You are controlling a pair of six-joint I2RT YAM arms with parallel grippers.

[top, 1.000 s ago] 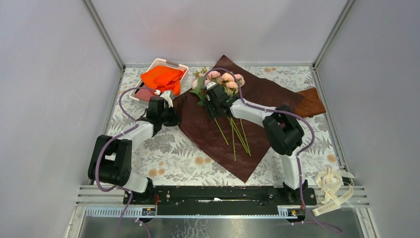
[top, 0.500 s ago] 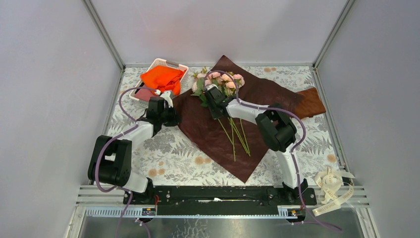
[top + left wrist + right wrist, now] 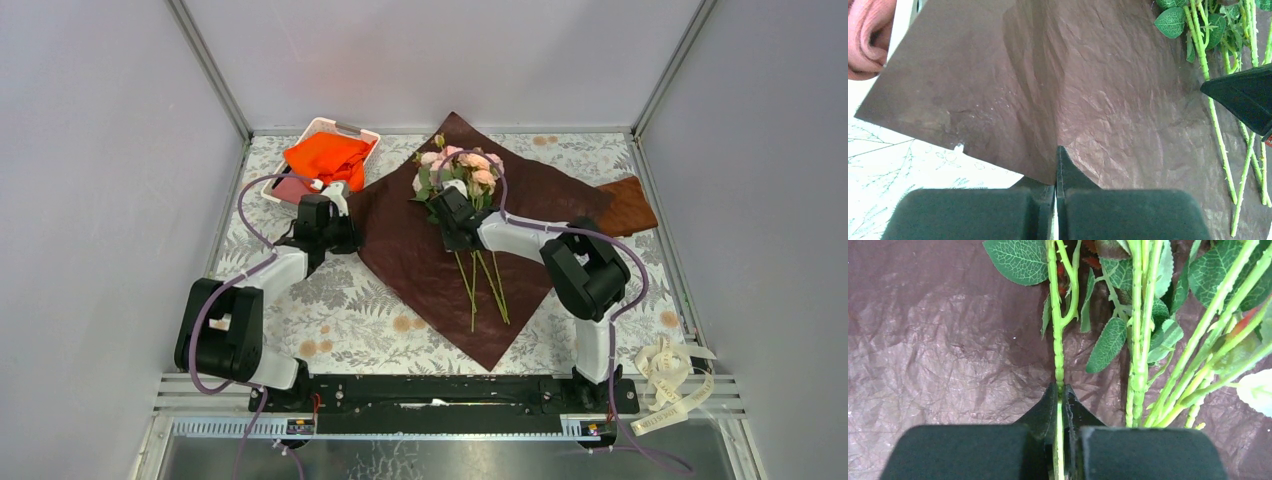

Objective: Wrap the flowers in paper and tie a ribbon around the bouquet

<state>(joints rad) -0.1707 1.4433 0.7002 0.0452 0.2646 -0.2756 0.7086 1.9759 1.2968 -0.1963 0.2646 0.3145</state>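
One bunch of flowers lies on the paper, blooms toward its far corner; the ribbon sits well off its right side. From the left wrist, the left gripper is clamped on the paper's edge. From the right wrist, the right gripper pinches one green stem over the paper.
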